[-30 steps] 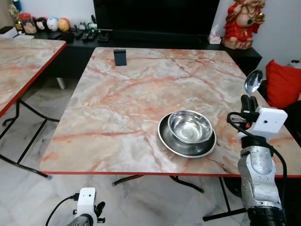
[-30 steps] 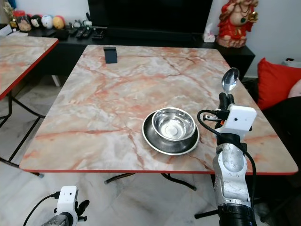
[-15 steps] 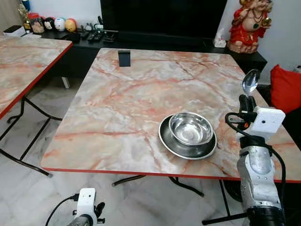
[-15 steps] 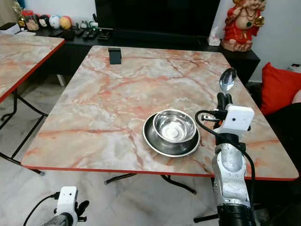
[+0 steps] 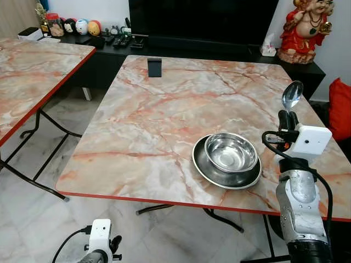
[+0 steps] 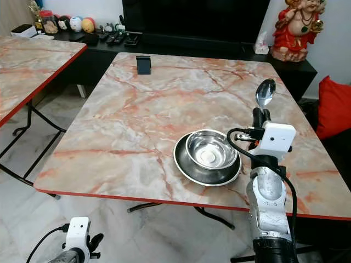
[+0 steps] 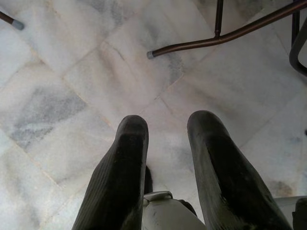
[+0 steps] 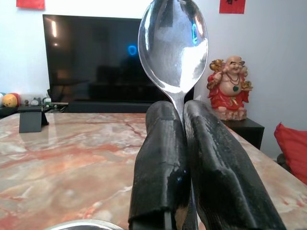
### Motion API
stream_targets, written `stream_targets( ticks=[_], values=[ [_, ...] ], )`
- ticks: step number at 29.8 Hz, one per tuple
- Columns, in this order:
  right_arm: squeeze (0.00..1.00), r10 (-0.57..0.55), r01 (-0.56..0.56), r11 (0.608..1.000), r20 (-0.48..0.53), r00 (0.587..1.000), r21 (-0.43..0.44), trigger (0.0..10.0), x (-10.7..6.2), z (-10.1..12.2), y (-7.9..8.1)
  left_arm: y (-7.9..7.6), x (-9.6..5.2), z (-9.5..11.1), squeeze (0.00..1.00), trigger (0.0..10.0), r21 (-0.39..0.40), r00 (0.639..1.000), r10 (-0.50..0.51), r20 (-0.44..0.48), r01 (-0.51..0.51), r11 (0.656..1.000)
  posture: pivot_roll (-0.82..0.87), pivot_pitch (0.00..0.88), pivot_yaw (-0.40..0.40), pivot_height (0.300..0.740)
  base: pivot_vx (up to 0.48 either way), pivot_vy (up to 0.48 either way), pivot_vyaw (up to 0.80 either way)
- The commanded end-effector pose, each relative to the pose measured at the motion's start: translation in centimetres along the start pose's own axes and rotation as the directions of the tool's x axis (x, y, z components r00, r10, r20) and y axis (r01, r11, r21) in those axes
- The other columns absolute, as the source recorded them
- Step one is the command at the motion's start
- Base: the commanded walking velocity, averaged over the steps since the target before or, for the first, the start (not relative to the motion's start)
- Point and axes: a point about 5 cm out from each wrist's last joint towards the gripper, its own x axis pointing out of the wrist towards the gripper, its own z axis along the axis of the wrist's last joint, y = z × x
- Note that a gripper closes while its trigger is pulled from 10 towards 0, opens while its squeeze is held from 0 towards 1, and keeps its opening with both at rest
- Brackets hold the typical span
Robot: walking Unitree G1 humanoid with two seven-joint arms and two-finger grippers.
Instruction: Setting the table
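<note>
Laying the spoon down well means tipping it flat and lowering it onto bare table just beside the plate, clear of the bowl stacked on it. The right gripper pinches its handle, holding it upright above the table's right edge (polished metal, mirror-bright). The left gripper hangs parted over the floor.

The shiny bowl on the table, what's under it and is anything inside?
The bowl sits on a wider steel plate, which rests on the marble table. Inside, the bowl looks empty, showing just reflections. The plate's middle is covered by the bowl, so that part cannot be seen.
</note>
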Motion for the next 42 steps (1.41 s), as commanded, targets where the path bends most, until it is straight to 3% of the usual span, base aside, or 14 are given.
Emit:
stream_targets(
  ticks=[1, 22, 26, 28, 31, 36, 42],
  values=[
    [0.0, -0.013, 0.013, 1.0, 0.004, 1.0, -0.005, 10.0, 0.2, 0.1, -0.3, -0.1, -0.1, -0.5, 0.0, 10.0, -0.003, 1.0, -0.002, -0.013, 0.002, 1.0, 0.01, 0.0, -0.05, 0.727, 0.0, -0.337, 0.0],
    [0.0, -0.017, 0.016, 1.0, -0.011, 1.0, -0.01, 10.0, 0.1, -0.2, -0.4, -0.1, -0.1, -0.5, 0.0, 10.0, -0.027, 1.0, -0.001, -0.018, 0.001, 1.0, 0.01, 0.0, -0.051, 0.727, 0.0, -0.047, 0.0],
    [0.0, -0.087, 0.085, 0.996, -0.083, 0.993, -0.022, 10.0, 0.0, -1.0, -1.4, 0.0, -0.1, -0.6, 0.0, 10.0, -0.024, 1.0, -0.007, -0.026, 0.006, 1.0, 0.01, 0.0, -0.05, 0.727, 0.0, 0.0, 0.0],
    [0.0, -0.178, 0.173, 0.984, -0.156, 0.972, -0.046, 10.0, -0.3, -2.0, -2.8, 0.2, -0.1, -0.5, 0.0, 10.0, -0.02, 1.0, -0.008, -0.023, 0.007, 1.0, 0.01, 0.0, -0.05, 0.727, 0.0, 0.0, 0.0],
    [0.0, -0.233, 0.234, 0.972, -0.174, 0.957, -0.018, 10.0, -0.6, -2.2, -4.0, 0.8, -0.3, -0.5, 0.0, 10.0, -0.014, 1.0, -0.003, -0.023, 0.003, 1.0, 0.01, 0.0, -0.048, 0.727, 0.0, 0.0, 0.0],
    [0.0, -0.263, 0.258, 0.965, -0.189, 0.946, -0.049, 10.0, -0.8, -2.3, -4.6, 1.4, -0.4, -0.7, 0.0, 10.0, -0.003, 1.0, 0.006, -0.029, -0.006, 1.0, 0.01, 0.0, -0.044, 0.727, 0.0, 0.0, 0.0],
    [0.0, -0.251, 0.25, 0.968, -0.199, 0.947, -0.029, 10.0, -0.5, -2.3, -3.9, 1.4, -0.4, -0.8, 0.0, 10.0, 0.007, 0.999, 0.012, -0.036, -0.012, 1.0, 0.01, 0.0, -0.041, 0.727, 0.0, 0.0, 0.0]
  ],
)
